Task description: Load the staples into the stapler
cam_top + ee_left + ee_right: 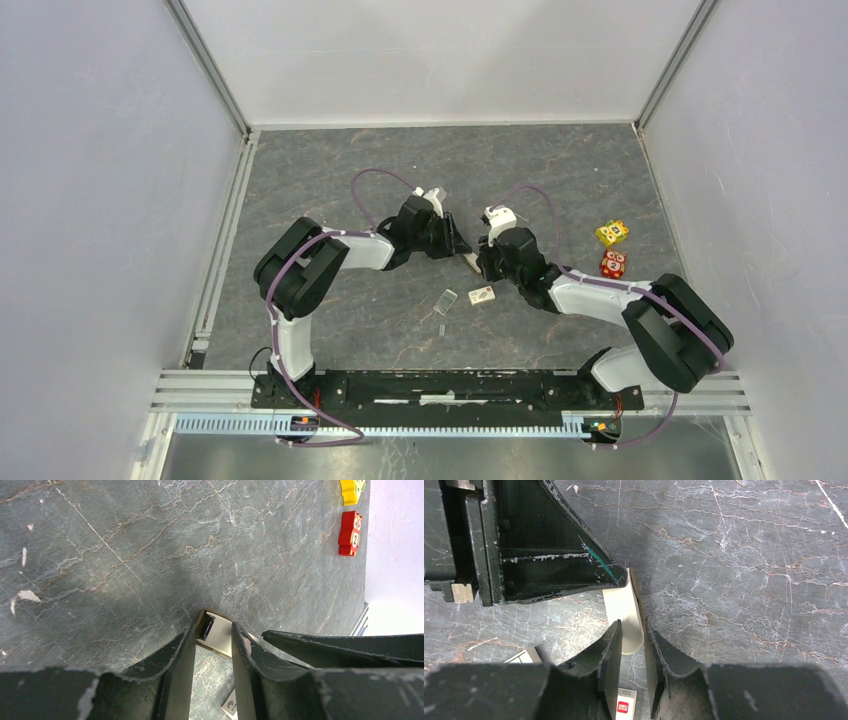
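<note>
Both arms are meeting over the middle of the desk [350, 170], fingertips almost nose to nose.

Left claw [213, 628]: I am reading it as clamping the stapler [220, 640], a small cream body with a dark opening at one end. Both fingers are lying against its sides in the left wrist view.

Right claw [631, 627]: its fingers are sitting close on either side of the stapler's rounded end. I cannot tell whether they are actually pressing on it (a thin sliver of a gap may be showing on one side).

The stapler is hanging between the two claws and looks to be just off the surface, though I am not certain of that.

The staple box [481, 295], whitish with a red mark, is lying on the desk just toward the near edge from the claws. Its clear lid [447, 301] is lying beside it on the left, apart from it. I am not making out any individual staples (too small).

Toward the right edge, a yellow cube [612, 233] and a red cube [613, 264] are sitting near each other, well apart from the stapler.
</note>
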